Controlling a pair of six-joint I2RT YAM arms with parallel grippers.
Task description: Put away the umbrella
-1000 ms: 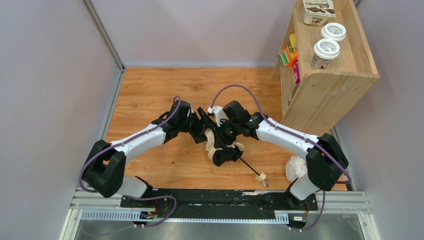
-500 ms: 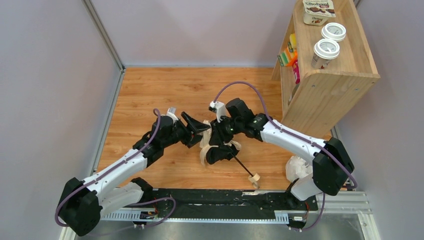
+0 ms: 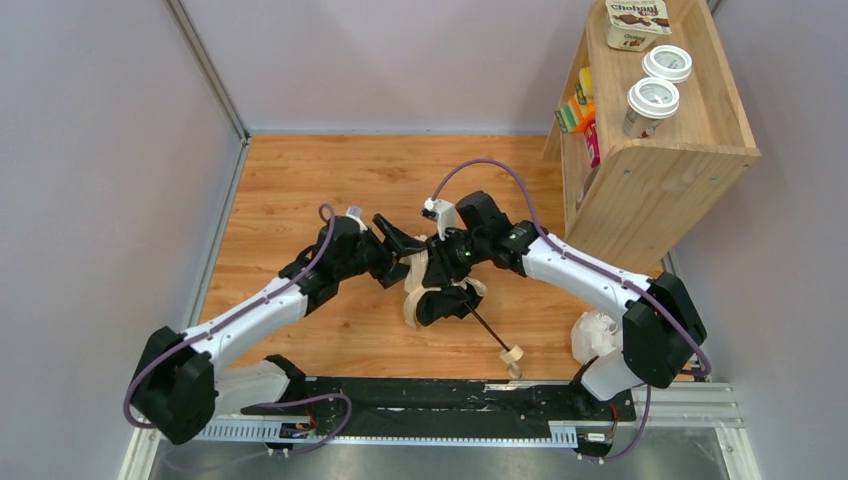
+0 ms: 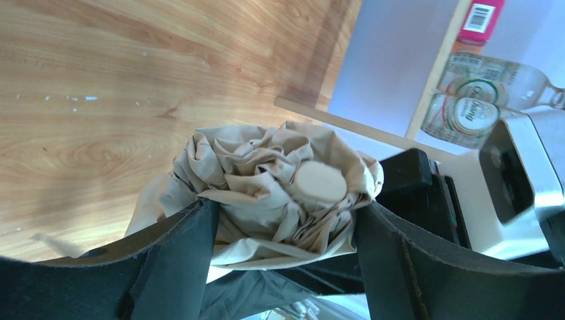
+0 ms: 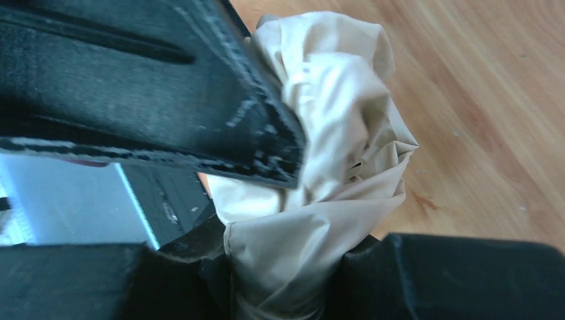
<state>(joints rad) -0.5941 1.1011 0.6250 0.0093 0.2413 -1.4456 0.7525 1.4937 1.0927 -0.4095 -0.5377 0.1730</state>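
The umbrella (image 3: 428,292) is a bunched cream canopy with a thin dark shaft (image 3: 486,328) running near-right to a small wooden knob (image 3: 513,357). My right gripper (image 3: 447,272) is shut on the canopy; the right wrist view shows the fabric (image 5: 320,153) pinched between its fingers (image 5: 286,267). My left gripper (image 3: 405,252) is open at the canopy's far end. In the left wrist view its jaws (image 4: 283,220) straddle the crumpled fabric and round cap (image 4: 320,183), with fabric brushing both fingers (image 4: 180,253).
A wooden shelf unit (image 3: 650,150) stands at the right with yogurt cups (image 3: 652,100) on top and packets inside. A white lumpy plastic bag (image 3: 595,335) lies by the right arm's base. Grey walls close in the wooden floor (image 3: 300,190).
My left arm pulled back to the left, then came in again, and its open jaws now sit astride the canopy's end. The right gripper kept its hold; the umbrella shifted slightly left.
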